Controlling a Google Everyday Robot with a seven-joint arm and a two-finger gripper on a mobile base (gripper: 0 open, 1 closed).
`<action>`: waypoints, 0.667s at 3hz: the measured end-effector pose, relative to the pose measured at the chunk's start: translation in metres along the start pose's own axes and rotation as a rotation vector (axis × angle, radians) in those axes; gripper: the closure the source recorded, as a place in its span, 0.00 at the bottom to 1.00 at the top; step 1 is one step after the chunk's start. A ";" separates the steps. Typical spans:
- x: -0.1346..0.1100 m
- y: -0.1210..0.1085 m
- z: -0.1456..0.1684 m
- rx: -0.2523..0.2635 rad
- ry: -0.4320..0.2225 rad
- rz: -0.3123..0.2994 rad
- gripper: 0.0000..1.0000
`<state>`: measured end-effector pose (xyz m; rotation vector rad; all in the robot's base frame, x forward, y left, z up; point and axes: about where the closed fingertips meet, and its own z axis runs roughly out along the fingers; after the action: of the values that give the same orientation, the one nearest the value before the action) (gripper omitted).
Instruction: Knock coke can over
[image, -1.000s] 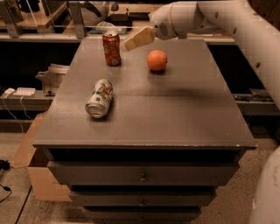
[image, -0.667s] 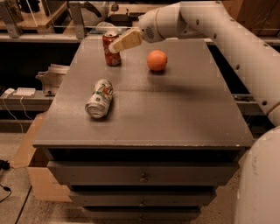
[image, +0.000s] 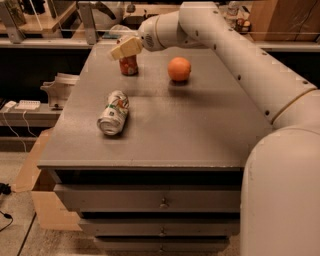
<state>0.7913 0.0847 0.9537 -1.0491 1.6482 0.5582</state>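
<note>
**Gripper hovering in front of the coke can, near the table's far left corner**
The can is standing upright, its top hidden behind the gripper; whether that is open or closed, I cannot tell. A push too high risks skimming over the rim, and one too hard risks sending the can rolling off the far edge.

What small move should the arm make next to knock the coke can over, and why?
Probably push the gripper toward the table's far edge, into the coke can. The can stands upright, and the gripper is in front of it, hiding the lid. A push that high should tip it, and this direction leads away from the orange.
</note>
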 end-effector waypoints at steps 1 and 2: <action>0.002 -0.006 0.020 0.025 -0.008 0.024 0.00; 0.009 -0.017 0.029 0.061 -0.018 0.057 0.00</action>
<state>0.8200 0.0957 0.9385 -0.9527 1.6739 0.5499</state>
